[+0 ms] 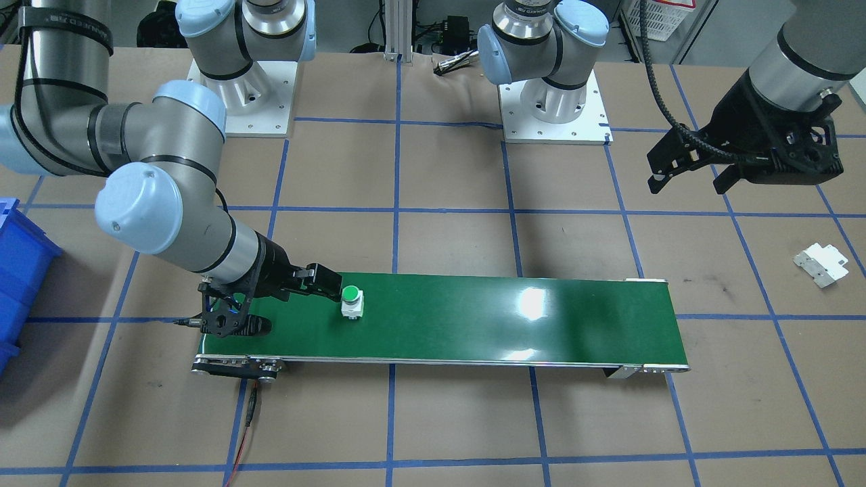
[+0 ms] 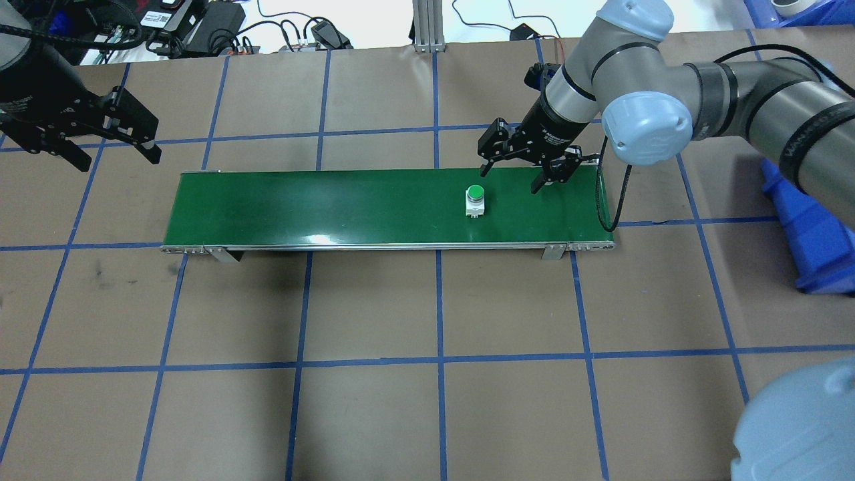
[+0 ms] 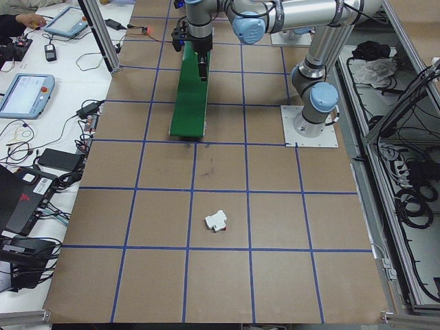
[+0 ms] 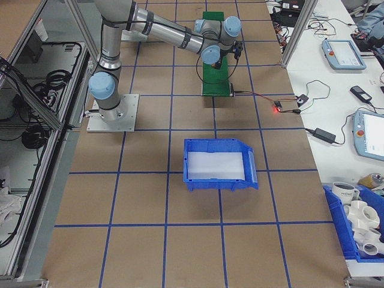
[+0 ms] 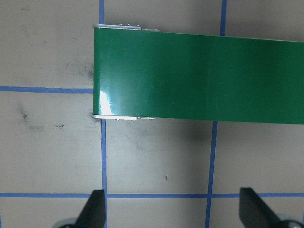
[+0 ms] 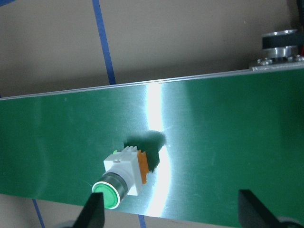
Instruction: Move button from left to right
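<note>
One small push-button with a round green cap on a white body (image 2: 475, 200) is sitting on the long green conveyor belt (image 2: 334, 207), the right claw (image 2: 516, 175) hovering wide open just beyond it, empty, while the left claw (image 2: 110, 157) is hanging wide open over the brown surface (image 2: 427, 374).

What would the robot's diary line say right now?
button: on green belt, right part | right gripper: open, above belt beside button | left gripper: open, empty, off belt's left end
</note>
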Robot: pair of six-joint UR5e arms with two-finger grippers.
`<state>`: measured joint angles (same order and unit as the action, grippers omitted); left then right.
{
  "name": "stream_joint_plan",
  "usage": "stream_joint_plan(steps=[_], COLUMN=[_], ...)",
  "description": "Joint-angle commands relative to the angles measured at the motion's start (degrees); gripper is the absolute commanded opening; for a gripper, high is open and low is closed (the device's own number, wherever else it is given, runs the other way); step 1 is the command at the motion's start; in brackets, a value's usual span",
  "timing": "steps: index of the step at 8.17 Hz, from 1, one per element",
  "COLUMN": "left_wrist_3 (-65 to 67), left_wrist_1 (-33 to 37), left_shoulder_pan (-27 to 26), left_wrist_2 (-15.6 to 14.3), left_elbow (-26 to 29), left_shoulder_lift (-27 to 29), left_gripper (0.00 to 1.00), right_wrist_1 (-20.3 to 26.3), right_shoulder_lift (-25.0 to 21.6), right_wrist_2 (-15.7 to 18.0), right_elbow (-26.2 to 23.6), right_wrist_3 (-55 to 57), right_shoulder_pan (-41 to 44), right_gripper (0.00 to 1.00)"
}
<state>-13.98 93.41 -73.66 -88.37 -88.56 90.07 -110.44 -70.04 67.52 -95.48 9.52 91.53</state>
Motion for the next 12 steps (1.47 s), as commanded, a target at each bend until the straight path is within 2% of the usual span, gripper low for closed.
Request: stream_joint_plan(steps=[1, 2, 3, 4, 5, 6, 7, 9, 10, 11, 12], left_wrist_3=[0.0, 0.0, 0.0, 0.0, 0.0, 0.0, 0.0, 0.0, 0.0, 0.0, 0.0], left_wrist_1=[0.7, 0.7, 0.6, 0.6, 0.7, 0.7, 0.7, 0.6, 0.6, 0.6, 0.6], left_shoulder_pan=[0.0, 0.0, 0.1, 0.2, 0.2, 0.2, 0.2, 0.2, 0.2, 0.2, 0.2], left_wrist_2=[0.4, 0.5, 0.4, 0.3, 0.2, 0.3, 0.3, 0.4, 0.2, 0.2, 0.4], left_elbow=[0.1, 0.1, 0.1, 0.2, 0.2, 0.2, 0.2, 0.2, 0.2, 0.2, 0.2], left_shoulder_lift=[0.0, 0.0, 0.0, 0.0, 0.1, 0.1, 0.1, 0.3, 0.3, 0.4, 0.5], left_gripper=[1.00, 1.00, 1.00, 1.00, 1.00, 1.00, 1.00, 1.00, 1.00, 1.00, 1.00], right_wrist_1=[-0.1, -0.6, -0.3, -0.1, 0.0, 0.0, 0.0, 1.4, 4.9, 6.4, 9.3], right_shoulder_lift=[1.6, 1.7, 2.1, 3.0, 2.9, 2.9, 2.7, 1.6, 0.9, 0.3, -0.6], right_wrist_2=[0.8, 0.8, 2.8, 8.2, 9.6, 10.1, 12.4, 14.4, 15.3, 15.7, 15.1], right_elbow=[-0.4, -0.4, -0.6, -2.0, -2.1, -2.0, -1.4, 1.3, 4.5, 7.7, 9.3], right_wrist_3=[-0.3, -0.7, -3.4, -8.9, -9.6, -10.2, -10.7, -11.2, -12.0, -13.0, -17.6], right_shoulder_pan=[0.0, 0.0, 0.0, 0.0, -0.1, -0.1, -0.1, -0.1, -0.7, -2.8, -6.9], right_gripper=[1.00, 0.91, 0.46, 0.39, 0.22, 0.00, 0.00, 0.00, 0.00, 0.00, 0.00])
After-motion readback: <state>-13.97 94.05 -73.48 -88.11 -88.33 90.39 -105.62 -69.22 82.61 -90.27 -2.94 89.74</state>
